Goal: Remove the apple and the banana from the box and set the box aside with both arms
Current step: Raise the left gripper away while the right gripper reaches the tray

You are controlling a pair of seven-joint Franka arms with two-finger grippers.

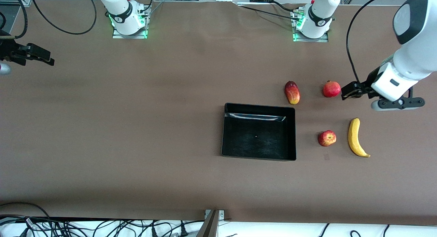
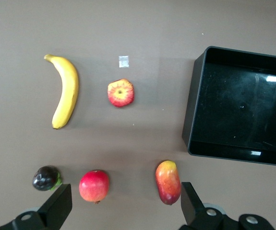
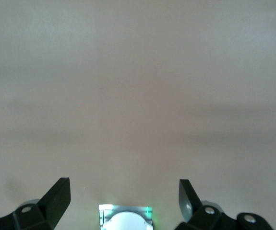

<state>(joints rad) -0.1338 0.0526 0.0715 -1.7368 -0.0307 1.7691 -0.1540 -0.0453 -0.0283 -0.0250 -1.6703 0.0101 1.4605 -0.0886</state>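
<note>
A brown table (image 1: 136, 127) spreads under two Franka arms, w/ the black box (image 1: 258, 155) sitting empty roughly mid-table, a bit toward the left arm's end. The box holds no fruit, so judging from the layout the unloading part of the task looks done and what remains is the two-arm shift of the box.

The left arm (image 1: 409, 59) reaches in from the left arm's end of the table; the left gripper (image 1: 349, 91) hangs over the table just beside the pomegranate (image 1: 332, 89), its fingers (image 2: 56, 203) spread wide and gripping nothing. The right gripper (image 1: 41, 56) hovers well apart from everything, over bare table at the right arm's end, fingers (image 3: 58, 196) likewise spread wide w/ nothing between them; it is on the move.

The banana (image 1: 355, 137) lies on the table toward the left arm's end, nearer the front camera than the pomegranate. The mango (image 1: 292, 92) rests just beside the box's farther corner. The apple (image 1: 327, 138) sits btwn box and banana, clear of both, prob. set there to leave the box free for lifting. A small dark fruit (image 2: 45, 178), seen only from the left wrist, lies near the pomegranate.
</note>
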